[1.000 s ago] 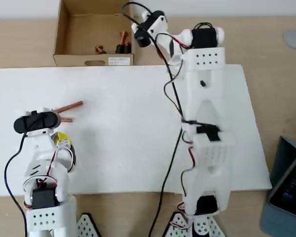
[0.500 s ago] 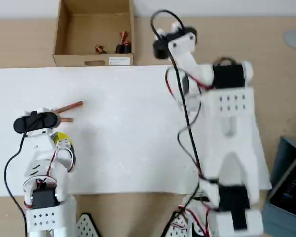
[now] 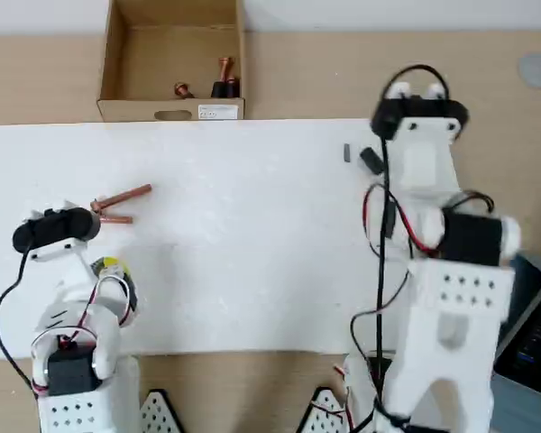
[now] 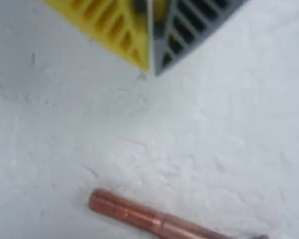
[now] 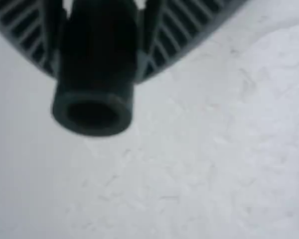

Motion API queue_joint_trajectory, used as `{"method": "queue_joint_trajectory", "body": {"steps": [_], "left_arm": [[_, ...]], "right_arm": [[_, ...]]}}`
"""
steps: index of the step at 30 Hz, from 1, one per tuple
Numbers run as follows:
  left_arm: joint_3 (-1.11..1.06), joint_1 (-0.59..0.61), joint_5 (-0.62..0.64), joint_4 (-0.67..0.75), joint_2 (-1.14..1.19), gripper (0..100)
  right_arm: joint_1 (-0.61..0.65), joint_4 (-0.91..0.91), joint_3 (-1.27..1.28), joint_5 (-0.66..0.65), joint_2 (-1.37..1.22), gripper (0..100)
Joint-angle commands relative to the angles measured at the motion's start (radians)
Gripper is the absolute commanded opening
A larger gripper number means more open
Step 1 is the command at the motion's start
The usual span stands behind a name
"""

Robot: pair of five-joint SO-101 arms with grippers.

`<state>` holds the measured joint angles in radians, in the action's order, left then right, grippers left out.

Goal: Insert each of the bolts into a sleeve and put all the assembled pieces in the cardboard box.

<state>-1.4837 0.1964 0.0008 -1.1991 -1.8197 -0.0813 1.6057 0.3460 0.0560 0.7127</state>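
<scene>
Left hand: the left hand point(image 4: 149, 67) has its fingers pinched tight with nothing between them, low over the white mat point(image 3: 252, 262), near a copper bolt point(image 4: 139, 215).
Right hand: the right hand point(image 5: 98, 59) is clamped on a black sleeve point(image 5: 92, 102), above the mat right of centre in the high view.
Bolts: two loose bolts point(image 3: 123, 196) lie side by side at centre left.
Box: the cardboard box point(image 3: 108, 54) sits at upper left on the table point(image 3: 298, 72), with assembled pieces point(image 3: 218, 79) inside.
</scene>
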Motion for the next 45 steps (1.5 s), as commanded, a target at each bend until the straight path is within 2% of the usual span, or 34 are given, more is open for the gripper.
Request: {"method": "queue_joint_trajectory", "body": {"steps": [1,5,10,14,20,24,29,33,45], "left_arm": [[0.112,0.037,0.009,-0.018,0.051,0],[0.272,0.048,0.048,-0.023,0.225,0],[0.552,0.048,0.209,-0.029,0.547,0],[0.772,0.043,0.334,-0.118,0.814,0],[1.048,0.049,0.436,-0.273,1.199,0],[1.197,0.049,0.566,-0.331,1.42,0],[1.336,0.08,0.715,-0.345,1.649,0],[1.415,0.124,0.783,-0.347,1.794,0],[1.537,0.146,0.824,-0.338,2.022,0]], "right_arm": [[-0.058,-0.025,0.019,0.006,0.07,1.0],[-0.101,-0.025,0.064,0.008,0.085,1.0],[-0.117,-0.025,0.105,0.012,0.087,1.0],[-0.139,-0.025,0.107,0.04,0.088,1.0],[-0.154,-0.017,0.108,0.069,0.088,1.0],[-0.154,-0.017,0.108,0.069,0.088,1.0],[-0.154,-0.017,0.108,0.069,0.088,1.0],[-0.154,-0.017,0.108,0.069,0.088,1.0],[-0.154,-0.023,0.108,0.069,0.088,1.0]]}}
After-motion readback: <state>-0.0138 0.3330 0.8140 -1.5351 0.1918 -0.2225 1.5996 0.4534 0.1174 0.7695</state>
